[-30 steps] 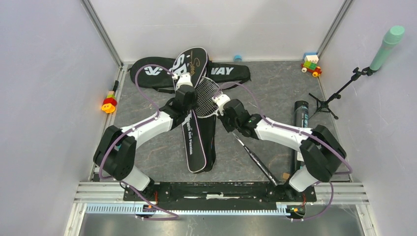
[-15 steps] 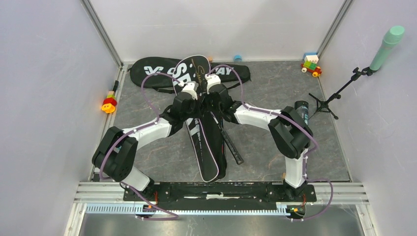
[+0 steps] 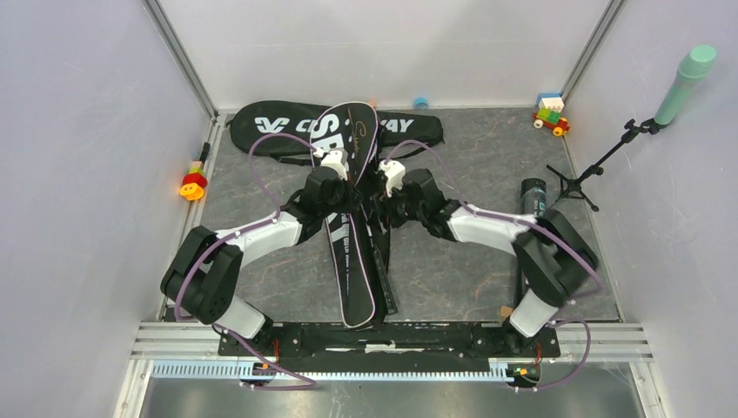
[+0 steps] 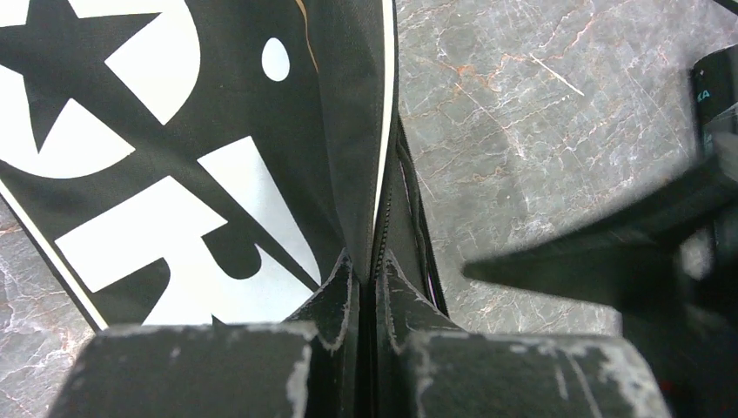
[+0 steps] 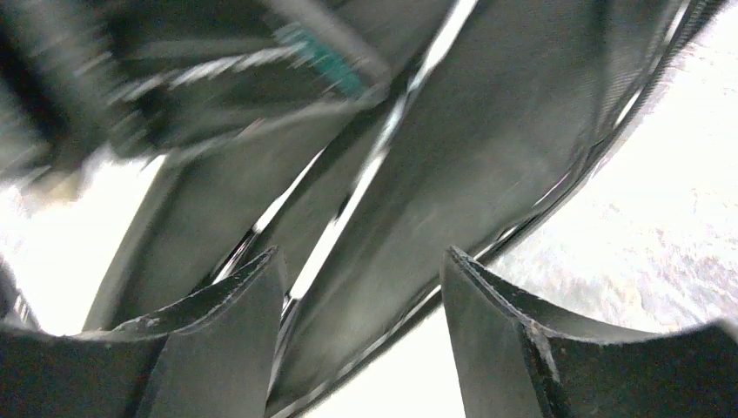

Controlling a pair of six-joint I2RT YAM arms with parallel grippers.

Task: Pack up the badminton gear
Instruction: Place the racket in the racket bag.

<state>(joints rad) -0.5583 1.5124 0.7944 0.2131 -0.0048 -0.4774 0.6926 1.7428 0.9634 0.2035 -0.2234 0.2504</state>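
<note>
your left gripper (image 4: 376, 268) is clenched on the sport bag (image 4: 157, 200) edge; right gripper (image 5: 361, 296) is released: slide the racket handle (image 3: 388, 292) toward twelve o'clock.

SPORT bag (image 4: 339, 131): matt black cloth | table (image 4: 540, 131): grey marbled, seemingly smooth

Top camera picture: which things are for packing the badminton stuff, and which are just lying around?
For the job: SPORT bag, pinched by the left end effector; CROSSWAY bag; black tube.

Just lying about: green microphone on its stand; toy blocks in the far right corner; orange and yellow toy at the left edge.
</note>
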